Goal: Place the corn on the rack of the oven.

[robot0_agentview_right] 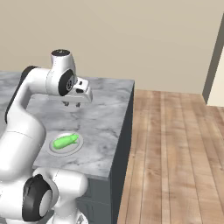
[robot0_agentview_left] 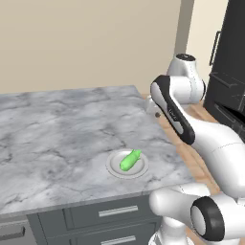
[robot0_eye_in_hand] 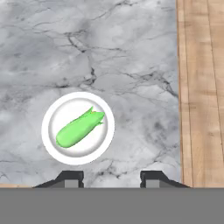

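Note:
The bright green corn [robot0_agentview_left: 130, 160] [robot0_agentview_right: 65, 141] [robot0_eye_in_hand: 80, 127] lies on a round grey plate [robot0_agentview_left: 115, 167] [robot0_eye_in_hand: 52, 114] near the front right corner of the marble counter. My gripper [robot0_agentview_right: 72, 104] [robot0_agentview_left: 156, 114] [robot0_eye_in_hand: 109, 177] hangs above the counter, farther back than the plate and apart from the corn. It is open, with nothing between its fingertips [robot0_eye_in_hand: 70, 177]. The black oven [robot0_agentview_left: 229, 72] stands at the far right in the left base view. Its rack is hidden.
The grey marble counter [robot0_agentview_left: 57, 129] [robot0_agentview_right: 103, 127] ends at a right edge close to the plate. Beyond that edge lies wood floor [robot0_agentview_right: 175, 148]. Grey drawers [robot0_agentview_left: 115, 213] sit under the counter front. A beige wall backs the counter.

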